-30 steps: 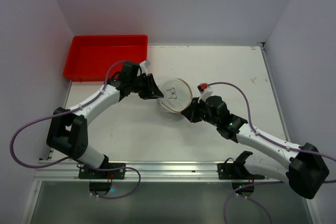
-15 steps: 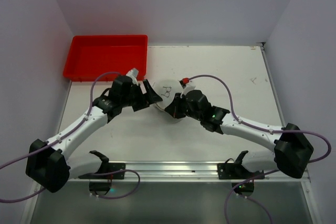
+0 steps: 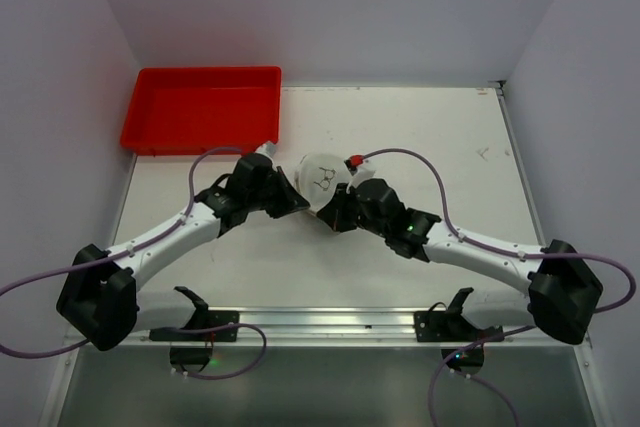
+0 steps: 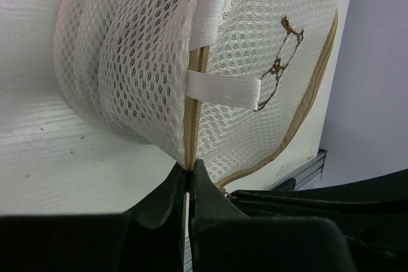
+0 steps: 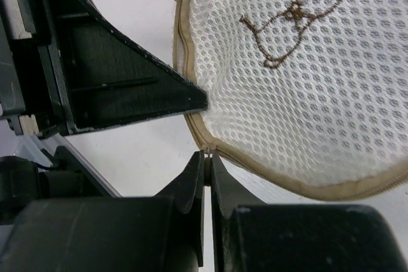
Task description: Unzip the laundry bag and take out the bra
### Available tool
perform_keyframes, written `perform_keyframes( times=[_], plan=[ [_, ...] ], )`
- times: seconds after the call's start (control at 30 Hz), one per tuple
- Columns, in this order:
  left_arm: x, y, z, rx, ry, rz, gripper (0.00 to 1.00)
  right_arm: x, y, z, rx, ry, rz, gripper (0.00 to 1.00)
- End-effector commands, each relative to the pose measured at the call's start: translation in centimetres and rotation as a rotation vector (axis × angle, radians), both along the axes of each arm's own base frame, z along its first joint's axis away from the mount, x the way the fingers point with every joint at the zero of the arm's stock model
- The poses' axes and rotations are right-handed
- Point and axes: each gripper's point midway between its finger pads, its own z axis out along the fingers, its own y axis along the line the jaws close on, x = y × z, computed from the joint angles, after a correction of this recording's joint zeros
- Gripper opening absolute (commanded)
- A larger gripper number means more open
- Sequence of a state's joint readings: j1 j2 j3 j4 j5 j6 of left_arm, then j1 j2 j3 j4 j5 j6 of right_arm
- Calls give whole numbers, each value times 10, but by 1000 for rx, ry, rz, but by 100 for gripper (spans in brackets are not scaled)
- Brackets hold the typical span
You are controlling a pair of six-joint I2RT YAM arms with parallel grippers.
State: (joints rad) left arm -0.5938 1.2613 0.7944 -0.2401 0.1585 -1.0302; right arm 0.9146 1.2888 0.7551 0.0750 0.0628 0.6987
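Laundry bag (image 3: pixel 322 179) at centre of top view, on white table (image 3: pixel 440 137), tipped so round face with bra drawing (image 3: pixel 326 179) looks up toward camera. White mesh, tan piping round the rim. Tan zipper (image 4: pixel 192 113) down the drum wall in left wrist view, two white tabs (image 4: pixel 223 88) across and beside it. Left gripper (image 3: pixel 292 198) against bag's left side, fingers pressed together on the zipper's lower end at bottom centre of left wrist view; pull itself too hidden to make out. Right gripper (image 3: pixel 337 213) at bag's lower right edge, fingers squeezed tight on the tan rim, small bit of piping caught between tips at centre of right wrist view. Dark wedge of left gripper finger at left of that same view, tip touching the rim just beside the right gripper's pinch. Both arms angled inward from bottom corners of top view, purple cables looping off each. Red tray (image 3: pixel 200 107) at upper left of top view, well apart from bag.
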Motion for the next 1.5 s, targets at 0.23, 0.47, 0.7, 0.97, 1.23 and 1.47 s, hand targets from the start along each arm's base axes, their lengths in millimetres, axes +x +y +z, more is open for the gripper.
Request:
perform_keyframes(
  times=[0.23,0.47,0.7,0.97,1.23,1.47],
  plan=[
    [16,20,19,57,-91,4,0,14,-101,-19,-161,-75,-204,0],
    [23,41,19,109,-118,-185,0,34,-144,-8,-231,-132,-297,0],
    [71,7,41,57,-164,-316,10,17,-77,20,-68,-98,-42,0],
    [72,6,62,-87,-170,-132,94,6,-15,38,38,-41,7,0],
    [21,30,23,-81,-65,44,91,12,17,40,52,-43,11,0],
    [14,2,15,-100,-56,-8,39,6,20,33,43,-27,23,0]
  ],
)
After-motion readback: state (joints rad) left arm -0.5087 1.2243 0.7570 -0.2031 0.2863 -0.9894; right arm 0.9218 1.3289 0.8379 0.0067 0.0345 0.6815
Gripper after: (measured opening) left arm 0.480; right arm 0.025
